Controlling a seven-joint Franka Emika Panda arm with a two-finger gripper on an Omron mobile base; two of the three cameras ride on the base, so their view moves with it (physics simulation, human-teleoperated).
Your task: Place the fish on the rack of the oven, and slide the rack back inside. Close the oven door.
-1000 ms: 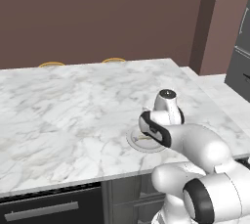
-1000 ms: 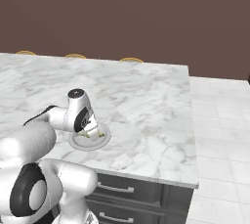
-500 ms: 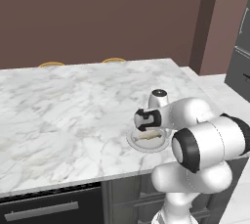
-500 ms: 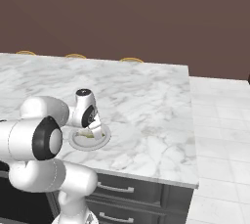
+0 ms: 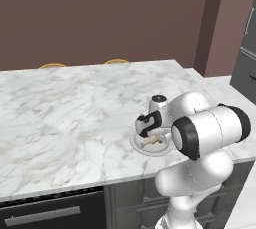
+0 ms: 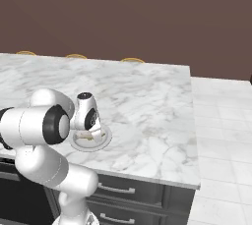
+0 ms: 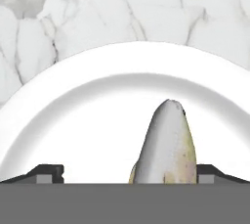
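Note:
The fish [image 7: 168, 145] is small and yellowish-olive, and it lies on a round pale plate [image 7: 73, 120] on the marble counter. My gripper [image 7: 131, 173] points down at the plate and is open. The fish rises between its two finger tips, nearer the right one, which touches it. From the base views, the gripper [image 5: 150, 132] hangs just over the plate [image 5: 136, 144] near the counter's front edge, and the fish [image 6: 84, 137] shows under the hand [image 6: 88, 121]. The oven, its rack and its door are out of view.
The marble counter [image 5: 65, 118] stretches wide to the left and behind the plate. Its right end [image 6: 189, 121] drops to a tiled floor [image 6: 221, 135]. A black appliance front with a bar handle [image 5: 45, 215] sits under the counter. Dark drawers [image 6: 123, 189] are below.
The hand has sunk a little closer to the plate and the arm's elbow has swung up and over it. The jaws stay open, and the fish has shifted a little on the plate, which has not moved.

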